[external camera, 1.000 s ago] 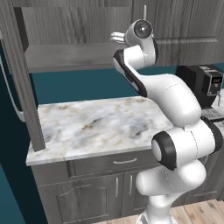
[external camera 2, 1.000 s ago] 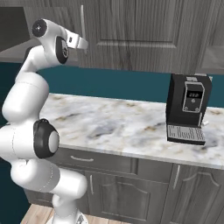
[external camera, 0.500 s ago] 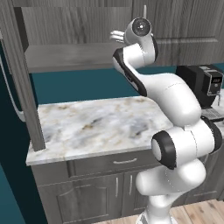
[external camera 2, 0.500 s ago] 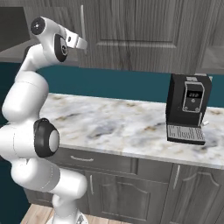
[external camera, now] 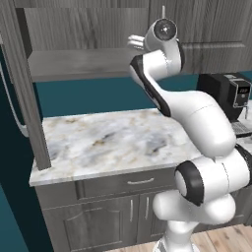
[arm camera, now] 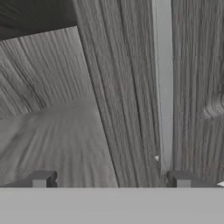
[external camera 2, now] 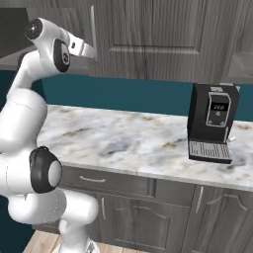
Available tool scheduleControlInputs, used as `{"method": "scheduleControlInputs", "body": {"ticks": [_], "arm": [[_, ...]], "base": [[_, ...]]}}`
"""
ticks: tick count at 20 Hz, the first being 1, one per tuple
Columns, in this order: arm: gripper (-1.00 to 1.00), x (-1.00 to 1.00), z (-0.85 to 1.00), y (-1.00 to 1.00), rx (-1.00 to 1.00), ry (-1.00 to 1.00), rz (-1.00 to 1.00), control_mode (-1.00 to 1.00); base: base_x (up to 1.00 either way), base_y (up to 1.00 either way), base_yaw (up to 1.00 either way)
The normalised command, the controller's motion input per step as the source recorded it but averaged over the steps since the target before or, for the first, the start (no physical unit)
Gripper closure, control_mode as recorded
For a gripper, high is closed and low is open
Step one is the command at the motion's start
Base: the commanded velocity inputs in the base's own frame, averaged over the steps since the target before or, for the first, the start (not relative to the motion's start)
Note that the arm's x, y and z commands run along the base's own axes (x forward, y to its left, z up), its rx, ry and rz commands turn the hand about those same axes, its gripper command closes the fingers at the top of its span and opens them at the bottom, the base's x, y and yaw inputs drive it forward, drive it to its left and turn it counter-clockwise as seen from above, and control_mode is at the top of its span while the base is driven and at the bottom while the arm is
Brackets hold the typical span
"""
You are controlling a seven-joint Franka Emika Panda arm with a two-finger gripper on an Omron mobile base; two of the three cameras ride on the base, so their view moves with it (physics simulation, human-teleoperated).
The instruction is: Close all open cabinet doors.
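One tall dark grey cabinet door (external camera: 25,93) stands swung out over the counter's left end, seen edge-on, and leaves the cabinet interior (external camera: 83,44) with its shelf exposed. To the right of that opening is a shut cabinet door (external camera 2: 158,34) with a slim silver handle (external camera 2: 92,24). My gripper (external camera: 134,43) is raised in front of the opening, near that shut door's handle edge (external camera 2: 88,50). In the hand view the silver handle (arm camera: 164,87) runs upright just above my right fingertip (arm camera: 181,179), and the gripper (arm camera: 111,181) is open and holds nothing.
A marble counter (external camera: 113,142) lies below the cabinets, with base-cabinet doors and a drawer front (external camera: 128,184) under it. A black coffee machine (external camera 2: 212,123) stands on the counter's right part (external camera: 229,93). A teal wall runs between the counter and the cabinets.
The hand has drawn back slightly from the cabinets. The jaws stay open and the doors have not moved.
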Motion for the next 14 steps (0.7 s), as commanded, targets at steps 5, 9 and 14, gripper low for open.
{"method": "scheduleControlInputs", "body": {"ticks": [5, 9, 14], "arm": [[-1.0, -0.99, 0.0, -0.17, 0.0, 0.0, 0.0, -1.0], [-1.0, -1.0, 0.0, -0.27, 0.0, 0.03, 0.0, -1.0], [-1.0, -1.0, 0.0, -0.09, 0.0, 0.06, 0.02, -1.0]], "base": [[0.0, 0.0, 0.0], [0.0, 0.0, 0.0], [0.0, 0.0, 0.0]]}}
